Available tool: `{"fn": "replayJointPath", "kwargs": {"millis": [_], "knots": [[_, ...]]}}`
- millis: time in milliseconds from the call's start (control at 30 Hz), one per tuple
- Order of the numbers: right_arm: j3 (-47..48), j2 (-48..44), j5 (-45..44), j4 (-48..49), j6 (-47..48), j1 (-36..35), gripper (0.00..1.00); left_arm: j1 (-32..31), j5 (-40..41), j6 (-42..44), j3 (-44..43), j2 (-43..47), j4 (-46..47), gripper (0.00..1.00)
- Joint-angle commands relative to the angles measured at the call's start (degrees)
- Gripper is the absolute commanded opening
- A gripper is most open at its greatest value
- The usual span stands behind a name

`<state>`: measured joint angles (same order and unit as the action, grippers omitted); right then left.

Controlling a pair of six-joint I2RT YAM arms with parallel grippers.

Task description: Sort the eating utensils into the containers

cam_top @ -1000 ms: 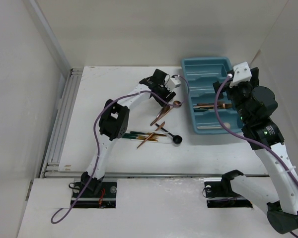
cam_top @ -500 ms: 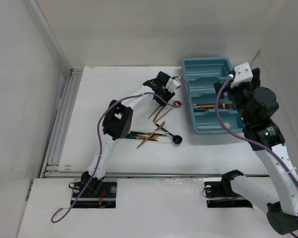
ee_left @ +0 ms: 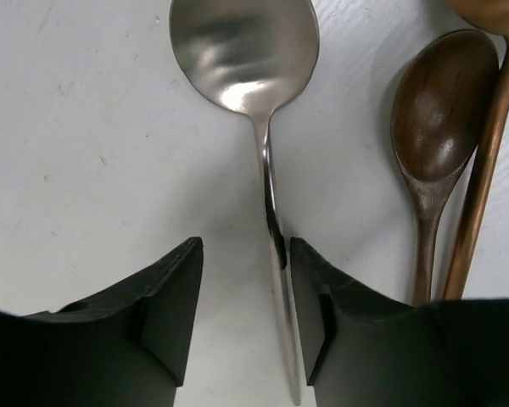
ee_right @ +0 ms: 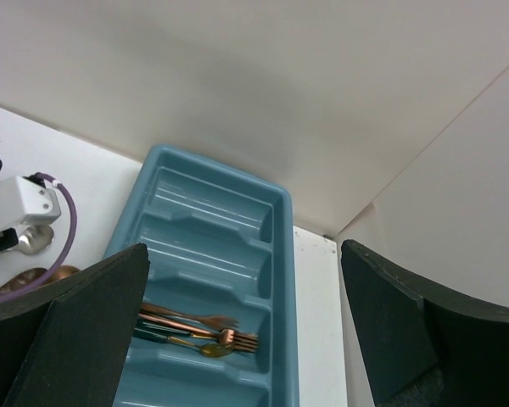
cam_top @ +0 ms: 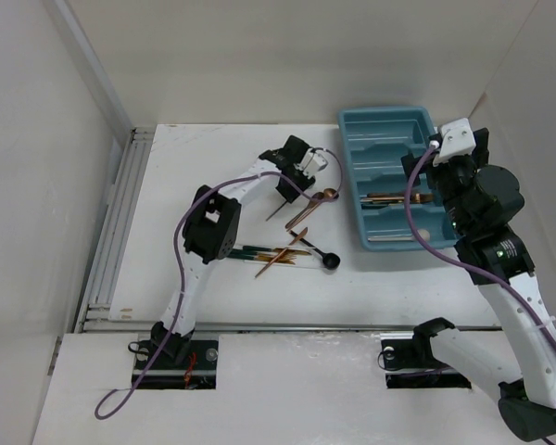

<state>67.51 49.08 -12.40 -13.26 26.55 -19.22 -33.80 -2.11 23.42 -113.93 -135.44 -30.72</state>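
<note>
My left gripper (ee_left: 244,246) (cam_top: 287,185) is low over the table with its jaws a little apart around the handle of a silver spoon (ee_left: 246,51) (cam_top: 276,209). The handle lies against the right finger, with a gap to the left finger. A dark brown spoon (ee_left: 441,110) (cam_top: 329,195) and a copper handle (ee_left: 483,170) lie just to its right. The teal tray (cam_top: 352,176) (ee_right: 287,280) holds copper and gold forks (ee_right: 199,326) (cam_top: 394,197) in one compartment. My right gripper (ee_right: 244,250) (cam_top: 440,167) hovers wide open and empty above the tray.
A pile of green-handled and copper utensils (cam_top: 283,252) lies mid-table, with a black round-headed spoon (cam_top: 331,262) beside it. White walls stand behind and beside the table. The tray's far compartments (ee_right: 212,220) hold nothing.
My left gripper has shifted down and to the left, and the thin silver handle has swung left with it. The right arm has barely moved.
</note>
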Motion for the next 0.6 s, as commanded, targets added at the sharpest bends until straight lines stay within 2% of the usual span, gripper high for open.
{"fn": "replayJointPath", "kwargs": {"millis": [0, 167, 300, 400, 567], "knots": [[0.0, -0.8, -0.3, 2.3, -0.4, -0.6, 0.99, 0.0, -0.7, -0.2, 1.9, -2.7, -9.4, 0.38], [0.0, -0.8, -0.3, 2.3, 0.1, -0.6, 0.99, 0.0, -2.5, -2.2, -3.9, -7.4, -9.4, 0.00], [0.0, -1.4, -1.4, 1.7, 0.1, -0.6, 0.99, 0.7, -4.1, -3.7, -6.3, -4.5, -6.4, 0.00], [-0.7, -2.5, -1.4, 1.7, 0.6, -0.6, 0.99, 0.7, -2.0, -3.7, -6.1, 4.5, 1.3, 0.00], [-1.2, -2.5, -1.4, 3.5, 0.6, -0.6, 0.99, -4.0, -2.8, -1.4, -12.0, 10.1, 3.5, 0.00]]}}
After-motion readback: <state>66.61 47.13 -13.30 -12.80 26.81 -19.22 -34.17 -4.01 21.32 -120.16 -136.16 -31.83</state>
